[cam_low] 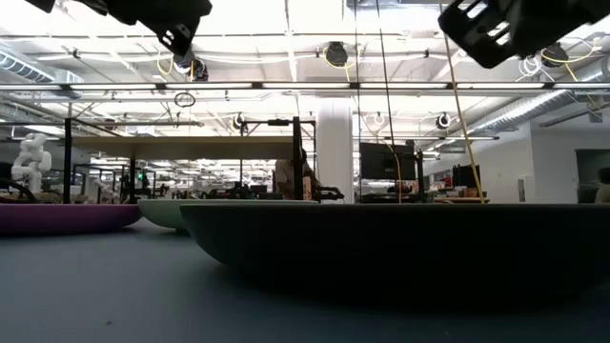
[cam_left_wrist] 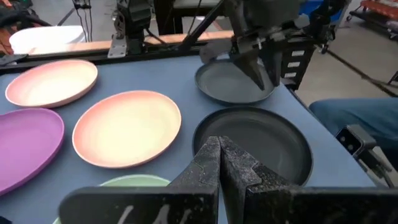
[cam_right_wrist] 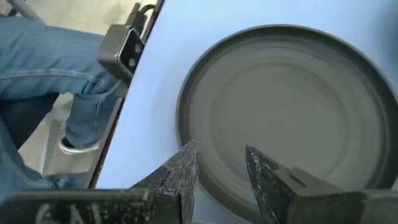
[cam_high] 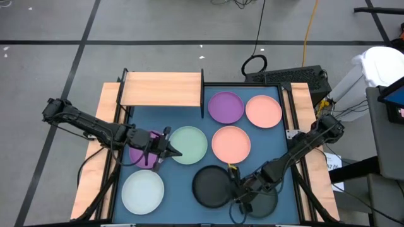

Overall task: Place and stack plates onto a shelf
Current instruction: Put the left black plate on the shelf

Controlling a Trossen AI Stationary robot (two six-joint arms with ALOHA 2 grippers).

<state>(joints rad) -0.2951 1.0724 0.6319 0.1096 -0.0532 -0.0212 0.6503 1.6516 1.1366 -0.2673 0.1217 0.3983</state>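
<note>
The light-wood shelf [cam_high: 162, 88] stands at the table's far left. Flat on the tabletop lie a purple plate [cam_high: 225, 106], two pink plates [cam_high: 263, 110] [cam_high: 231, 142], a pale green plate [cam_high: 188, 145], a second purple plate [cam_high: 144, 150], a whitish plate [cam_high: 143, 191] and two black plates [cam_high: 211, 186] [cam_high: 265, 200]. My left gripper [cam_left_wrist: 219, 155] is shut and empty, over the gap between the near purple plate and the green one. My right gripper [cam_right_wrist: 222, 165] is open, pointing down over the rim of the left black plate, one finger about over the rim and one over the inside.
Long wooden rails [cam_high: 95, 170] run along the table's left and right sides. A person in jeans [cam_right_wrist: 56, 68] sits just past the near edge by the black plates. A keyboard [cam_high: 290, 75] and cables lie beyond the far right corner.
</note>
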